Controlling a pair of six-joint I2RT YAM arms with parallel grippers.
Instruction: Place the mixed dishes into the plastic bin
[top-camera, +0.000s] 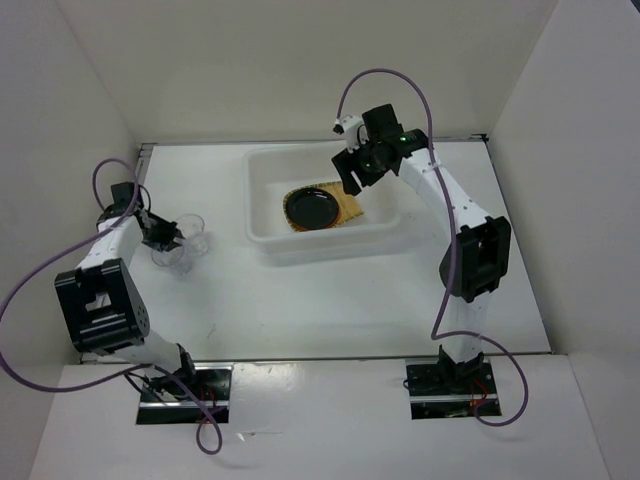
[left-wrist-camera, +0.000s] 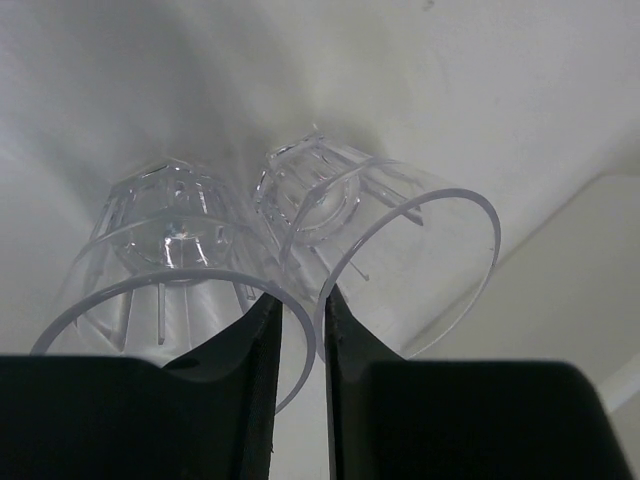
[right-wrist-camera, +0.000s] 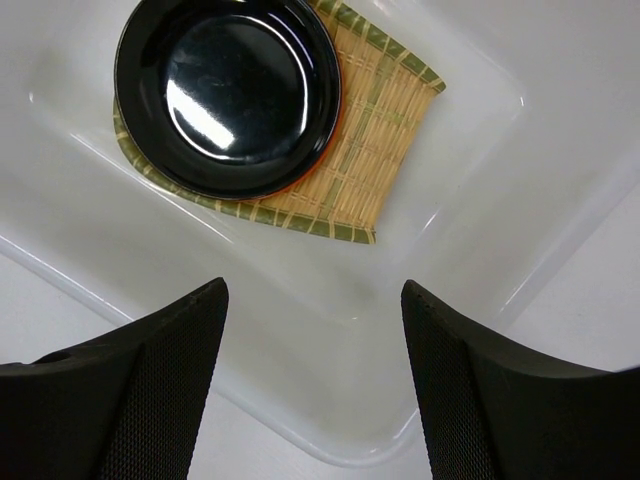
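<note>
Two clear glass cups stand side by side on the table at the left, one (left-wrist-camera: 165, 240) (top-camera: 172, 258) nearer, the other (left-wrist-camera: 400, 240) (top-camera: 192, 232) beside it. My left gripper (left-wrist-camera: 300, 295) (top-camera: 163, 238) is closed narrowly over their touching rims, one finger inside each cup. The plastic bin (top-camera: 270, 245) (right-wrist-camera: 300, 330) holds the bamboo tray (right-wrist-camera: 375, 130) (top-camera: 350, 207). The glossy black plate (right-wrist-camera: 228, 92) (top-camera: 313, 208) lies on that tray, with a thin orange plate edge (right-wrist-camera: 305, 180) showing under it. Above the bin's right side, my right gripper (right-wrist-camera: 315, 290) (top-camera: 352, 180) hangs open and empty.
White walls enclose the table on three sides. Purple cables loop off both arms. The arm bases sit at the near edge.
</note>
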